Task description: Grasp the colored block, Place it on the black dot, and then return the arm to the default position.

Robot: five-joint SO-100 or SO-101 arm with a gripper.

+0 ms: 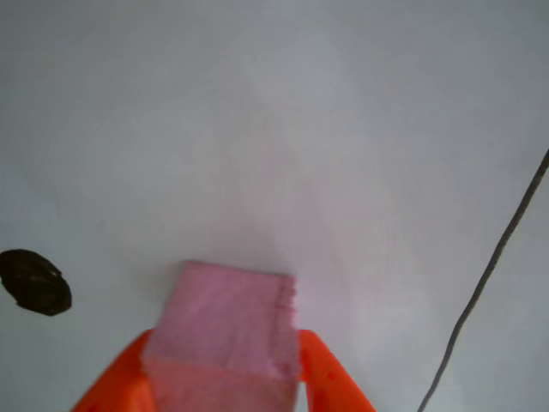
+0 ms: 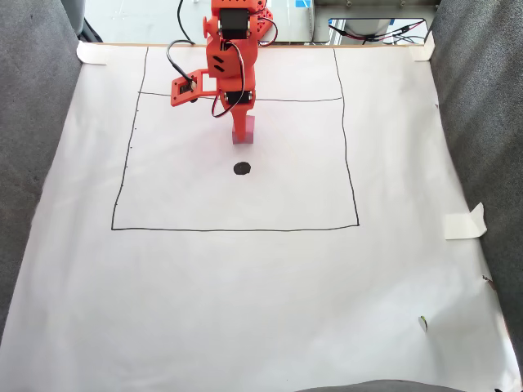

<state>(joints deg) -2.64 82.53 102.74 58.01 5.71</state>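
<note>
Block between the jaws of the orange pincer; black dot, at left frame edge, awaits placing.

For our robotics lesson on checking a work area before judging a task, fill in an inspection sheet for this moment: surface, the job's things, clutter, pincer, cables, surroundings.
Surface: white paper sheet with a hand-drawn black square outline, corners taped down.
Job's things: pale pink foam cube between the orange jaws; black dot is bare, apart from the cube, nearer the camera in the fixed view.
Clutter: a loose piece of tape at the sheet's right edge; a small dark speck lower right.
Pincer: orange pincer closing on the cube.
Cables: black wires on the arm.
Surroundings: grey fabric on both sides of the sheet.
</note>
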